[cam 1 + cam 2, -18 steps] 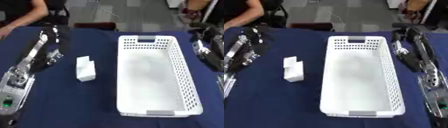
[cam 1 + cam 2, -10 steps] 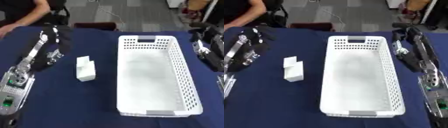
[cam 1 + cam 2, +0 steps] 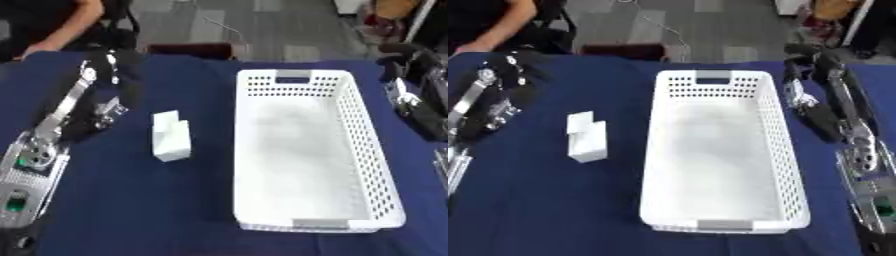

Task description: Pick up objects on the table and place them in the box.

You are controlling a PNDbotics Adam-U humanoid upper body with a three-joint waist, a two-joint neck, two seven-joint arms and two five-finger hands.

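A white L-shaped block lies on the blue tablecloth, a little left of the box. The box is a long white perforated basket with nothing showing inside it, and it runs from the far middle towards the near edge. My left arm lies along the table's left side, its hand at the far left, well behind and left of the block. Along the right side lies my right arm, with its hand beside the basket's far right corner. Both hands show as dark shapes with silver and white parts.
The forearms' silver housings lie at the near left and the near right. A dark chair back stands just past the table's far edge. Blue cloth stretches between the block and the near edge.
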